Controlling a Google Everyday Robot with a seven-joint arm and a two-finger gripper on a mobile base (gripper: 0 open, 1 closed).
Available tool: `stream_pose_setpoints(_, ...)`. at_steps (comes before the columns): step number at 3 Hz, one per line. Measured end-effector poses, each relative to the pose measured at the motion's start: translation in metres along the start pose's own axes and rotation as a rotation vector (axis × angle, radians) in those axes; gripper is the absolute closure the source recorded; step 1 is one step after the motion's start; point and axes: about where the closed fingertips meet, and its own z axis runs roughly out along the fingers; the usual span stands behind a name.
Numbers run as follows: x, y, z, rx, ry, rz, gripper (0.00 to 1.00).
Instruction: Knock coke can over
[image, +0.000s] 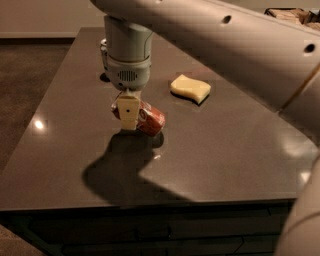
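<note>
The coke can (150, 120), red with white script, is tipped far over on the dark table (225, 150), its length running left to right. My gripper (128, 113) hangs straight down from the grey wrist (128, 60) and is right against the can's left end, covering part of it. I cannot tell whether the can rests fully on the table.
A yellow sponge (190, 88) lies to the right behind the can. My arm spans the upper right of the view and casts a large shadow (125, 170) in front of the can. The table's front edge is near the bottom; brown floor lies to the left.
</note>
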Motion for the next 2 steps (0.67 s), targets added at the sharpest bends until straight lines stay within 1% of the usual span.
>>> stream_pose_setpoints(1, 0.0037, -0.0128, 0.0071, 0.017, 0.073, -0.009, 1.0)
stream_pose_setpoints(2, 0.0084, -0.0208, 0.0153, 0.034, 0.131, -0.017, 1.0)
